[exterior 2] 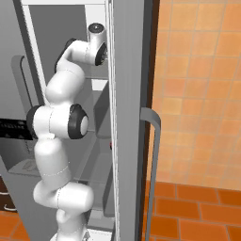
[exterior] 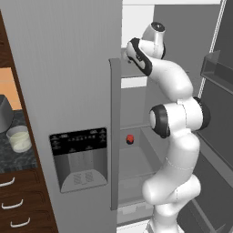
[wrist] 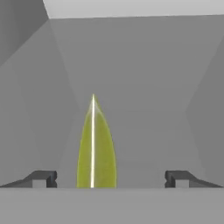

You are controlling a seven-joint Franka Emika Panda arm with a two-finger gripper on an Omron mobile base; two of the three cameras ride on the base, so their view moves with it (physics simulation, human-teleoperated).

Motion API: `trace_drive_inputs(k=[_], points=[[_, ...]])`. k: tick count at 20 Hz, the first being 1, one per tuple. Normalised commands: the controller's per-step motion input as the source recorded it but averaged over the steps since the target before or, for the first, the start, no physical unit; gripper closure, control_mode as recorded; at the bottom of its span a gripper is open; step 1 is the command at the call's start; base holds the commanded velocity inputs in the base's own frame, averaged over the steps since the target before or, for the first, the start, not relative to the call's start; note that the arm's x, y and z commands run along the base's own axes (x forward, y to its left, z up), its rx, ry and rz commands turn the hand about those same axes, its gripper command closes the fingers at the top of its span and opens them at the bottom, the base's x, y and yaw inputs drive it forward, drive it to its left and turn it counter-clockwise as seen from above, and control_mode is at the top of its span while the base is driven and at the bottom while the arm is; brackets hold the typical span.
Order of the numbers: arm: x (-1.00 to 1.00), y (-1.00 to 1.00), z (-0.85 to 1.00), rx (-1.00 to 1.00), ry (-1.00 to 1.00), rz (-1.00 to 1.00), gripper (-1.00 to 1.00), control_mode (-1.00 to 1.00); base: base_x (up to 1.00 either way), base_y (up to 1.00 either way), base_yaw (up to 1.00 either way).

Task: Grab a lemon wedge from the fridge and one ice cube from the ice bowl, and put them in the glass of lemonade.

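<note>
With jaws released, the gripper (wrist: 109, 179) frames the lemon wedge (wrist: 96, 148) at lower centre inside the fridge (exterior: 68, 68); next, advance and clench.

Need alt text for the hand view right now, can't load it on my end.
A yellow-green lemon wedge stands upright between the open gripper fingertips, nearer the left one, not gripped. Plain grey walls of the fridge interior lie behind it.

Lemon wedge (wrist: 96, 148) lies inside the fridge (exterior: 68, 68), between the gripper (wrist: 111, 178) fingertips.
</note>
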Motion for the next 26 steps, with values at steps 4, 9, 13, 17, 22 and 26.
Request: trace_drive_inputs(k=[4, 9, 13, 17, 22, 26], points=[[0.0, 0.0, -0.21, -0.05, 0.0, 0.0, 1.0, -1.0, 0.0, 0.0, 0.0], [0.08, 0.09, -0.14, -0.03, 0.0, 0.0, 1.0, -1.0, 0.0, 0.0, 0.0], [0.14, 0.01, 0.0, 0.0, 0.0, 0.0, 1.0, -1.0, 0.0, 0.0, 0.0], [-0.24, 0.09, -0.07, -0.01, 0.0, 0.0, 1.0, -1.0, 0.0, 0.0, 0.0], [-0.98, 0.07, -0.18, 0.0, 0.0, 0.0, 1.0, -1.0, 0.0, 0.0, 0.0], [-1.0, 0.0, -0.08, 0.0, 0.0, 0.0, 1.0, -1.0, 0.0, 0.0, 0.0]])
